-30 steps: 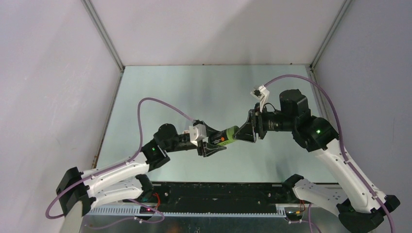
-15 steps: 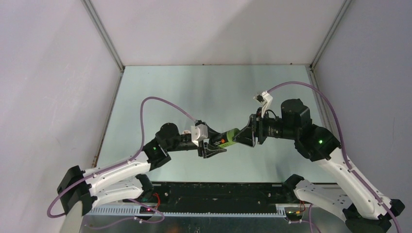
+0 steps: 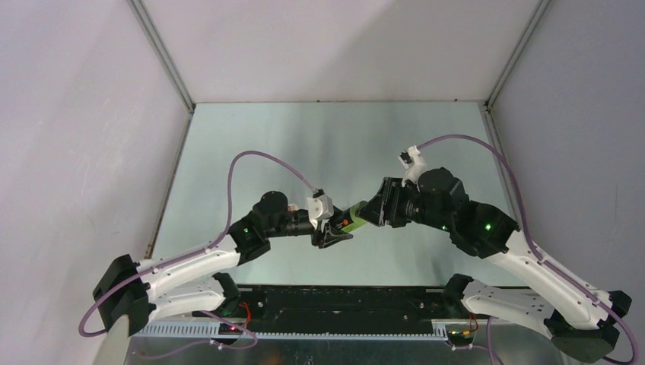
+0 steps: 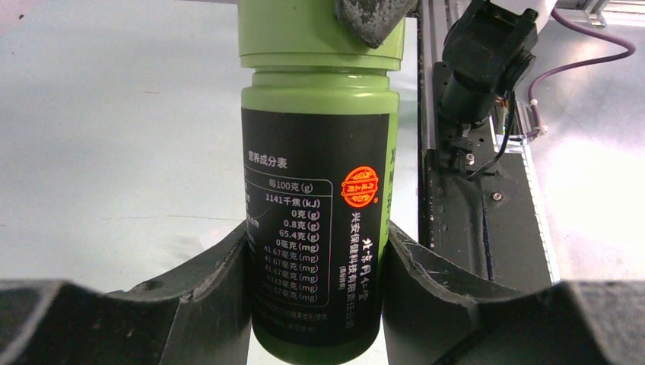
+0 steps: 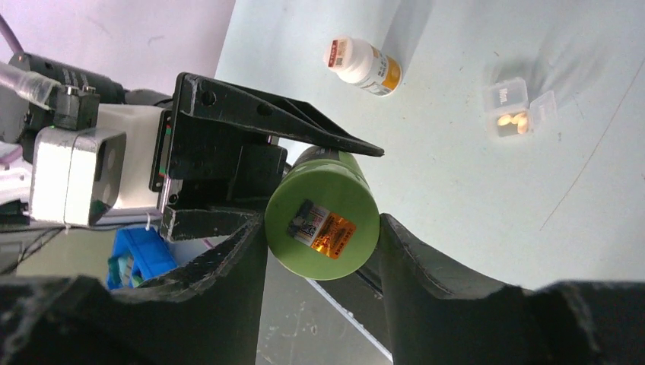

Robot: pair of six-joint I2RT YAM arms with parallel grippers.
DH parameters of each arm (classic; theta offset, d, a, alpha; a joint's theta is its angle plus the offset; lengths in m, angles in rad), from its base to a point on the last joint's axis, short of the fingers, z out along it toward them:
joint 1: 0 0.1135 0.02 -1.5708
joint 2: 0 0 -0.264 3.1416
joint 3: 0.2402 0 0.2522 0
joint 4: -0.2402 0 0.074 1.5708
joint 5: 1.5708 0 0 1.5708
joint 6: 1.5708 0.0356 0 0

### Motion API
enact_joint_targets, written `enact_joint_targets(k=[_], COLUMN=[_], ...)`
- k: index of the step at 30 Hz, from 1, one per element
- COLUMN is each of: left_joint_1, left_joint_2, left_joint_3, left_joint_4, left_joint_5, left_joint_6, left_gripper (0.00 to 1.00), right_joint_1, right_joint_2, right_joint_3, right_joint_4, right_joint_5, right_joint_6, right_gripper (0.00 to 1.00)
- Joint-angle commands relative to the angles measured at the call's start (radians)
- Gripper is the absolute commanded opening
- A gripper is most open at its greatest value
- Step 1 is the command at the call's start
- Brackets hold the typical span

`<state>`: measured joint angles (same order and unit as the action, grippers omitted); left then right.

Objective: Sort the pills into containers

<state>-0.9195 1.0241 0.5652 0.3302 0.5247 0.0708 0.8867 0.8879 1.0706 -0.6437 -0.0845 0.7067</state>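
Both end effectors (image 4: pixel 316 255) (image 5: pixel 319 228) clamp green bottle (image 4: pixel 319 144)

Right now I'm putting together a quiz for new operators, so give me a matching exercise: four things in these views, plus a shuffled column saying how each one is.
Things:
1. green bottle
2. white bottle
3. pill box
4. left gripper

States:
A. holds pale yellow pills
B. white cap, orange label, not held
C. shut on the green bottle's black-labelled body
D. held in the air at cap and body

Pairs: 1-D, 2-B, 3-A, 4-C
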Motion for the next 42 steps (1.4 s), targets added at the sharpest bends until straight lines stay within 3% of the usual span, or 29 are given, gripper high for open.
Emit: enact_joint_targets(k=[1,18,29,37,42], left_joint_1=[-0.012,-0.012,-0.012,-0.012,-0.012], left_joint_2=[-0.004,-0.015,-0.005,0.008,0.009], left_joint_3=[0.067,0.02,-0.004,-0.035,-0.048], left_joint_4=[0.238,0.234,0.265,0.308,0.339], left_joint_5=[0.014,-0.007,-0.044,-0.076,-0.076], left_joint_6=[0.03,0.014,0.005,-0.016,-0.031], left_gripper=[0.0,0.0,0.0,0.0,0.0], right_joint_1=[0.055,0.155,0.225,0.231,0.222], right_joint_2=[0.03,0.027,0.075,0.091,0.071], right_joint_3=[-0.025,-0.024,0.012,0.029,0.027], right_joint_4=[0.044,0.114,0.029,0.03,0.054], right_joint_5=[0.066,0.32,0.573,0.655,0.659], right_joint_6=[0.127,0.138,0.205,0.205,0.171], right_gripper=[0.37,0.36,0.4,0.58,0.62])
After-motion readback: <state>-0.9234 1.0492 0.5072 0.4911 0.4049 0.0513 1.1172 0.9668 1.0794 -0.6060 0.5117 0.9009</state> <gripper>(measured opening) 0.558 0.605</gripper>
